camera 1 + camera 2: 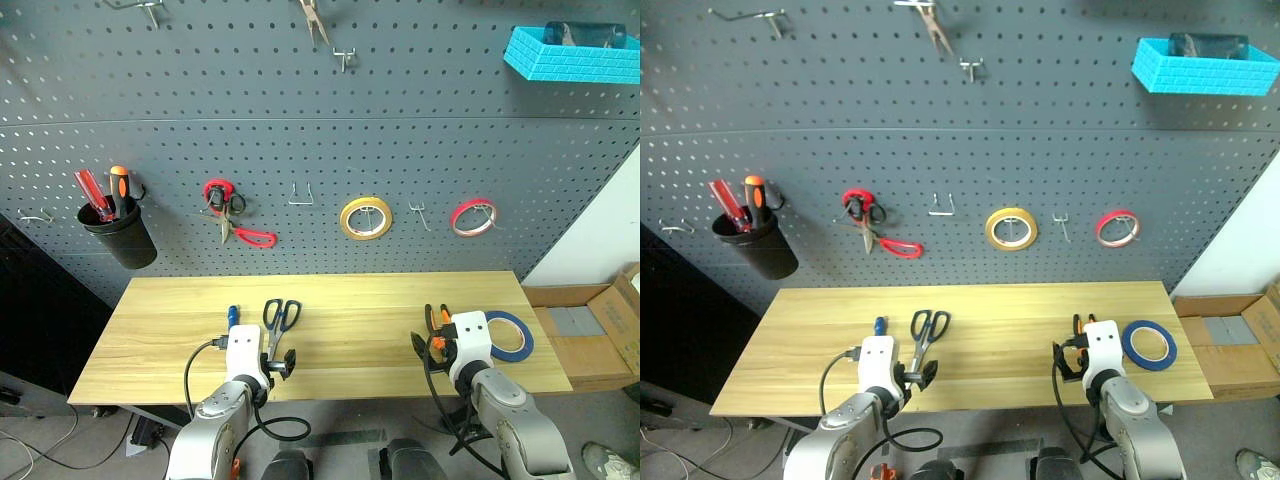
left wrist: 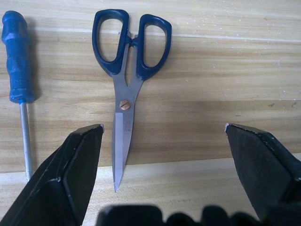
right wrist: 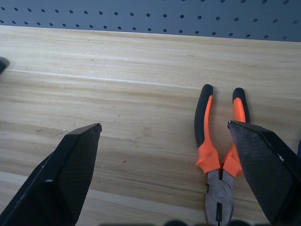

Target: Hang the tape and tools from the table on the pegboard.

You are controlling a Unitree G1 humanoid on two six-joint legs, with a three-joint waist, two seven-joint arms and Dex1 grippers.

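Both hands (image 2: 162, 141) (image 3: 164, 141) wide open above table (image 1: 350, 300)

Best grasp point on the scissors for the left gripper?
Probably the shank just above the pivot screw on the scissors, from above. They lie flat and closed on the table, blades pointing at the open left gripper, so the fingers would pinch across the narrow neck, leaving handle loops free for a hook.

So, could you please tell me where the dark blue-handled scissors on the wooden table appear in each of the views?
Left eye view: dark blue-handled scissors lie on the light wooden table, just beyond the left hand.
Right eye view: same spot, left of centre.
Left wrist view: centre, blades toward the camera.
Right wrist view: not in it.
Shared landmark: the small blue-handled screwdriver beside the scissors.
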